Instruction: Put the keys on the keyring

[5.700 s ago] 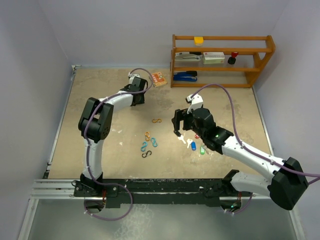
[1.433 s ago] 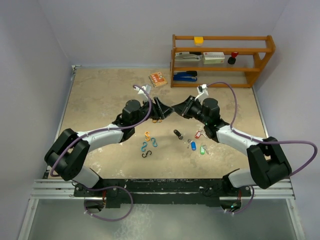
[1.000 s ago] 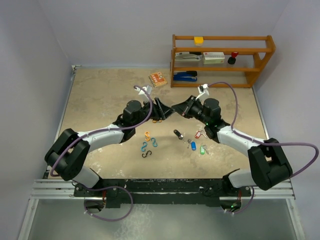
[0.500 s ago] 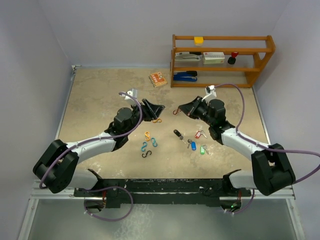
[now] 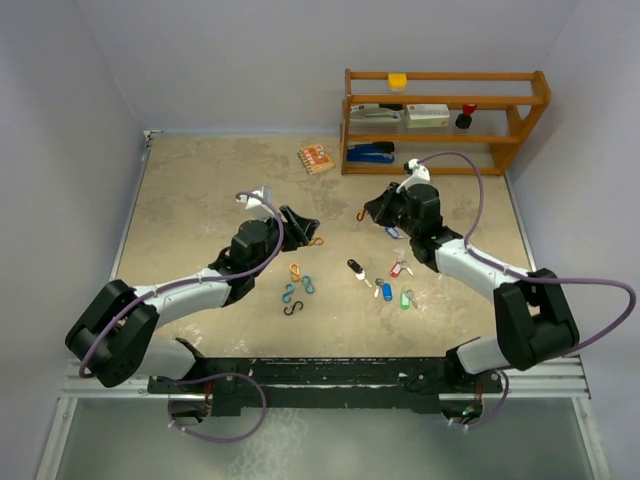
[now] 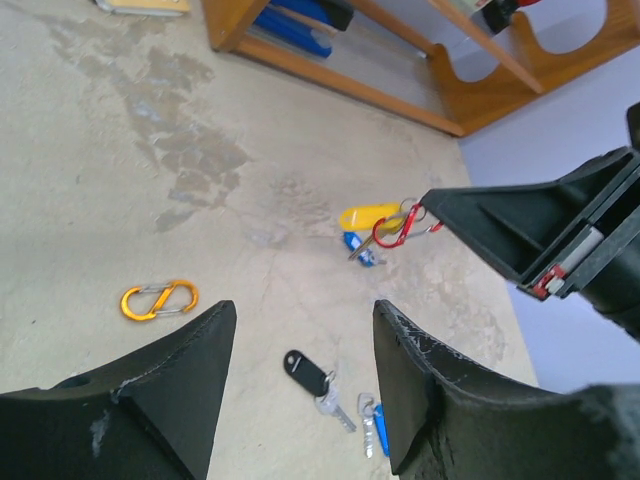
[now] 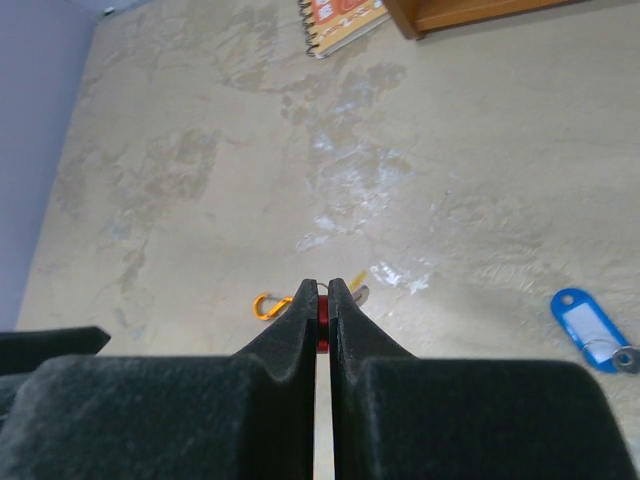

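The red keyring, carrying a yellow-tagged key, hangs pinched in the clenched right gripper. Loose keys lie on the table at its 5 o'clock. They are likely light, rigid and flat, so grip each by its plastic tag. The left gripper, at 9 o'clock, is released and empty.

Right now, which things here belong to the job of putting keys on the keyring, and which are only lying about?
For the job: red clip held by the right gripper, yellow key on it, black key, red key, blue key, green key.
Lying about: orange clip, notebook, wooden shelf, blue stapler.
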